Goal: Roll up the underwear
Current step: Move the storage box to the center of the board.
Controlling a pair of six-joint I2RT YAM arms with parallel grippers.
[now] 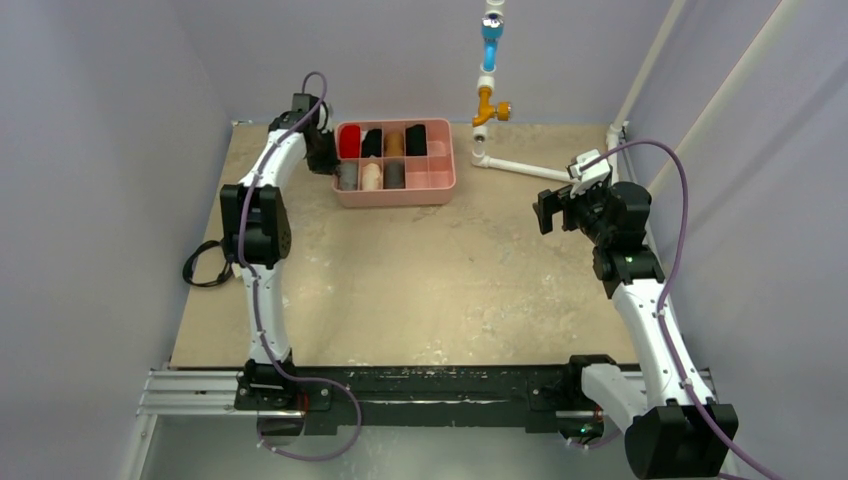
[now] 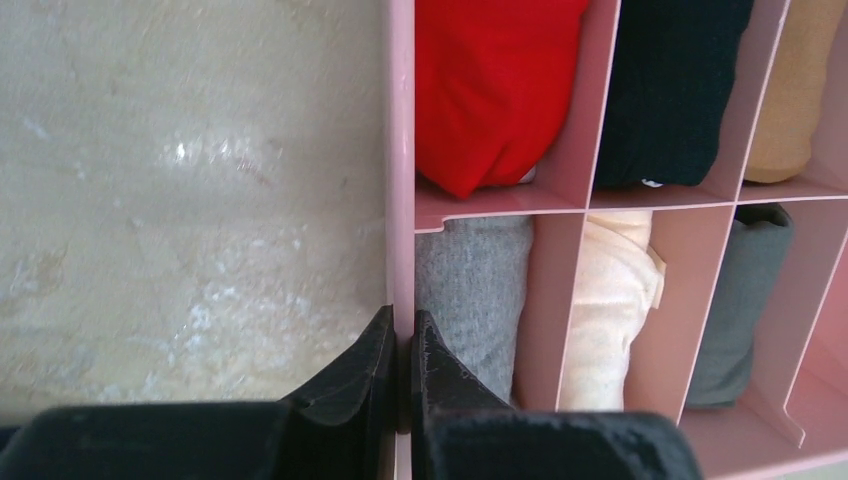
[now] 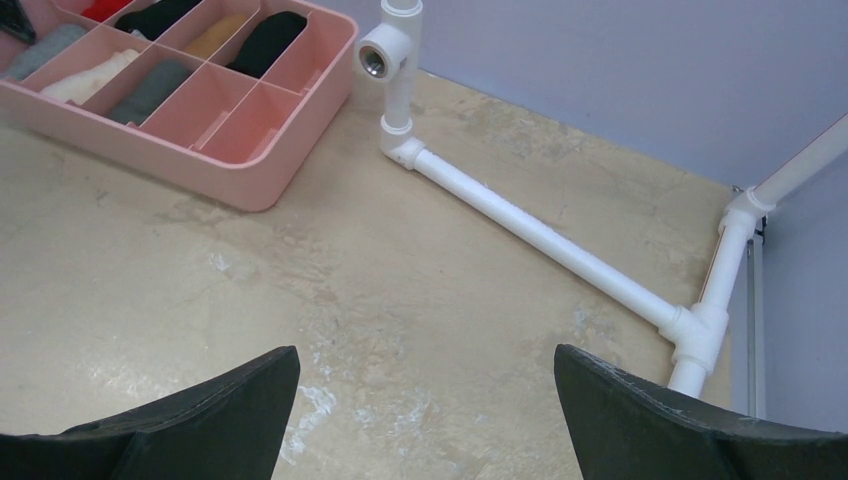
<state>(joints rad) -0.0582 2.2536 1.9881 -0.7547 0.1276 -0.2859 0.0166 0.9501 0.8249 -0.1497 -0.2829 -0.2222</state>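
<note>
The dark navy underwear with its cream band shows in no view. My left gripper (image 1: 325,160) is at the far left of the table, shut on the left wall of the pink divided tray (image 1: 395,197). In the left wrist view its jaws (image 2: 402,340) pinch that wall (image 2: 400,150), one finger outside and one inside beside a grey roll (image 2: 475,290). My right gripper (image 1: 548,210) hangs open and empty above the table at the right. In the right wrist view (image 3: 427,370) only bare tabletop lies between its fingers.
The tray holds red (image 1: 349,142), black (image 1: 372,143), tan (image 1: 395,143), black (image 1: 417,140), grey (image 1: 348,176), cream (image 1: 371,176) and dark grey (image 1: 395,174) rolls. A white pipe frame (image 1: 520,170) runs along the back right. A black cable (image 1: 205,265) loops at the table's left edge.
</note>
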